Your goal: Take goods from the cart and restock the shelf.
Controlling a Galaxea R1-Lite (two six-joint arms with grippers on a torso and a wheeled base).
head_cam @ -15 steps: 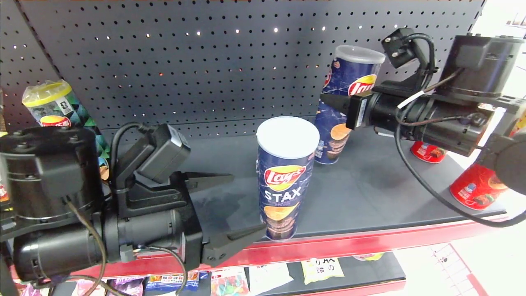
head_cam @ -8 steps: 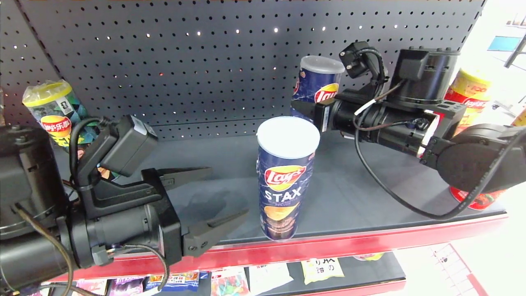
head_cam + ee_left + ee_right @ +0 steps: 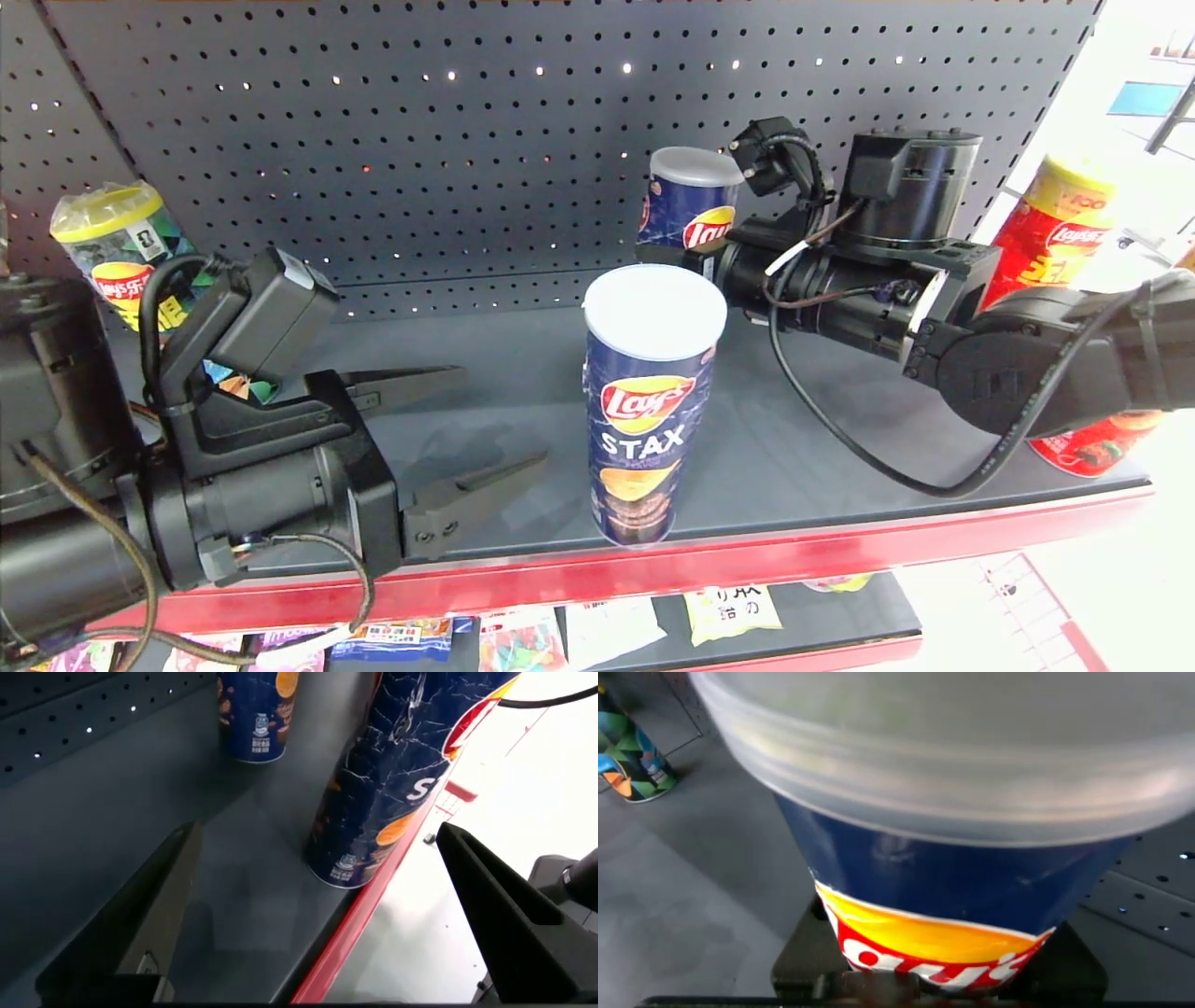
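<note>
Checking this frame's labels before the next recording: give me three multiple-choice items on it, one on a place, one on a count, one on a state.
1. Where on the shelf does the free-standing blue canister stand?
A. Against the pegboard.
B. By the red front edge.
C. On its side at the far right.

2. How many blue canisters are in the head view?
A. One.
B. Two.
C. Four.

3. How is the left gripper?
A. Shut on a red canister.
B. Shut on a bag.
C. Fingers open, clamping nothing.

Answers:
1 B: its base sits just behind the red lip.
2 B: the free-standing one plus the held blue canister in the right gripper.
3 C: the two fingers are spread beside the free-standing canister, with bare shelf between them.
</note>
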